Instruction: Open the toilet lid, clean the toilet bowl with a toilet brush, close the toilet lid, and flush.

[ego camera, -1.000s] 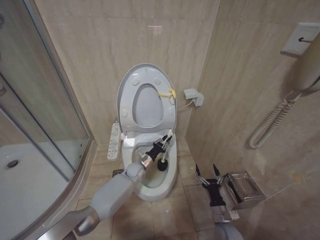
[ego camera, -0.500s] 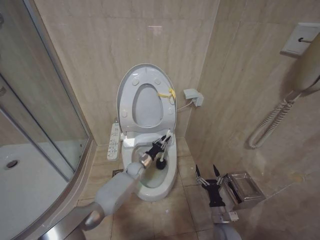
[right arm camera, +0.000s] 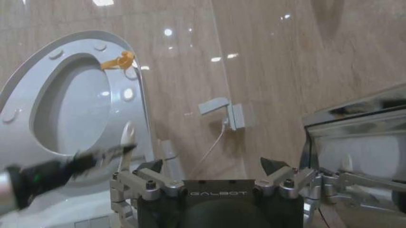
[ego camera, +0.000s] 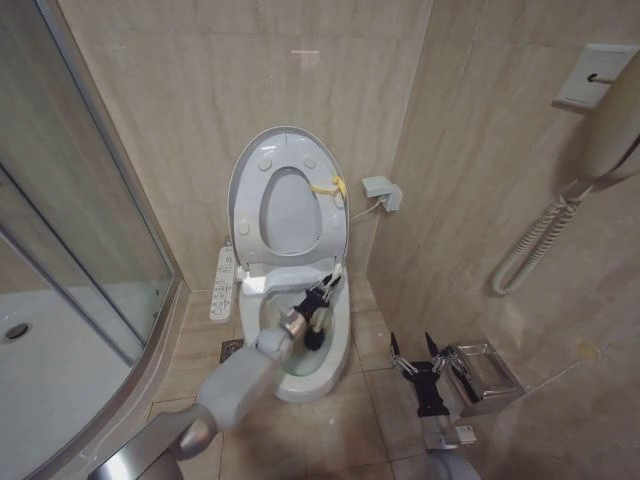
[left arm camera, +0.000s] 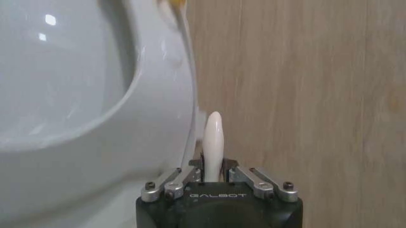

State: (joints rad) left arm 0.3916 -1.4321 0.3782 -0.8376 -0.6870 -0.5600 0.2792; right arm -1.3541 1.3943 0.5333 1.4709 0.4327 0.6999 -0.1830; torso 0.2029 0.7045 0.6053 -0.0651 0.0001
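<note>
The toilet lid (ego camera: 246,190) stands raised against the back wall with the seat ring, a yellow tag (ego camera: 335,186) at its edge. Below it the white toilet bowl (ego camera: 338,330) is uncovered. My left gripper (ego camera: 318,298) hangs over the bowl, shut on the toilet brush's white handle (ego camera: 337,272); the dark bristle head (ego camera: 313,340) is down inside the bowl. In the left wrist view the handle (left arm camera: 214,137) sticks out between the closed fingers, beside the lid (left arm camera: 95,95). My right gripper (ego camera: 412,350) stands open low at the right of the bowl, holding nothing.
A button panel (ego camera: 221,283) runs along the bowl's left side. A glass shower enclosure (ego camera: 80,230) fills the left. A metal box (ego camera: 485,375) sits by the right gripper. A socket (ego camera: 380,190) and a hose (ego camera: 535,245) are on the walls.
The head camera has shifted slightly. My left gripper has pushed the brush head a little lower and nearer in the bowl. The right arm has stayed where it was.
</note>
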